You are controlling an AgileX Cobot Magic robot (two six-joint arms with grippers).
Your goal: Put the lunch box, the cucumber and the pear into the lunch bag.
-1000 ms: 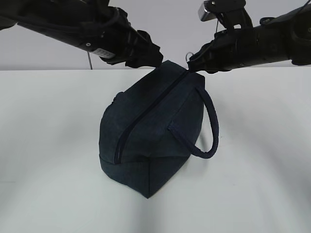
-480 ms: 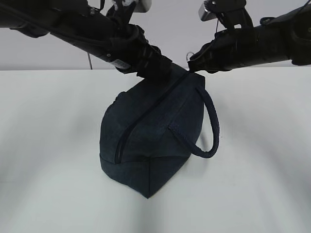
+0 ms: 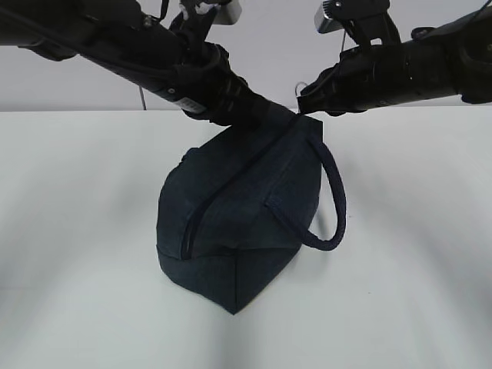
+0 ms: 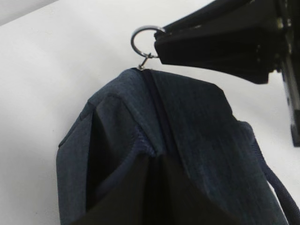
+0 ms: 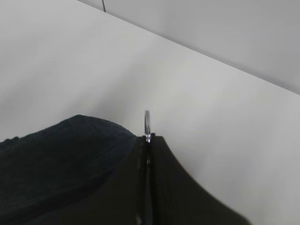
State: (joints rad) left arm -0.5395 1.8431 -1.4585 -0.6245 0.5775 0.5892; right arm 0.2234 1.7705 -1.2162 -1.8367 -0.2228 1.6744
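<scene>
- Lunch bag (image 3: 238,215) stands on the white table (image 3: 77,231), about in the middle of the scene, with 1 corner toward the near edge and its far end raised highest.
- Its zipper (image 3: 231,184) runs closed along the top ridge, from the near left end up to the far right end.
- 1 loop handle (image 3: 327,200) hangs off the right side of the bag and curves down toward the near right.
- At the far end of the zipper sits the metal ring pull (image 4: 144,41), standing up just past the fabric edge.
- Right gripper (image 3: 306,101) comes in from the far right; its jaws are pressed together on the ring pull, which the right wrist view shows edge-on (image 5: 147,124) at the tips.
- In the left wrist view the same gripper (image 4: 159,44) meets the ring from the right, just above the bag's far end.
- Left gripper (image 3: 257,114) reaches in from the far left and rests on the bag's far top, left of the zipper; its jaws are closed, pinching the fabric there.
- Lunch box, cucumber and pear show in none of the views.
- Both arms are dark and cross the pale far wall (image 3: 269,46) above the bag.
</scene>
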